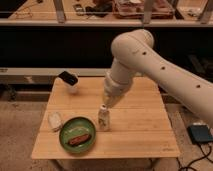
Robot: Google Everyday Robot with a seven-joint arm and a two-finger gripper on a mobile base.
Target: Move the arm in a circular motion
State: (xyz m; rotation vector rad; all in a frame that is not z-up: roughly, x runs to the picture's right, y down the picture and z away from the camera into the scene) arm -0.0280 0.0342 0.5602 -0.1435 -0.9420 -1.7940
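Looking at this, the arm (pixel 145 60) is chunky, stiff and probably heavy: smooth cream tube segments with dark dots. There's nothing in its grip, it just sweeps itself. It reaches over the slatted wooden table (pixel 142 132). The gripper (pixel 108 100) is closed on nothing, just above a small, tippy-looking white bottle (pixel 103 120), with a glossy green plate (pixel 62 135) below it.

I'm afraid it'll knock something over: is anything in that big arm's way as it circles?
Possibly the small white bottle: it stands upright close below the gripper, which hangs shut at the end of the arm over the table. The green plate lies lower, left.
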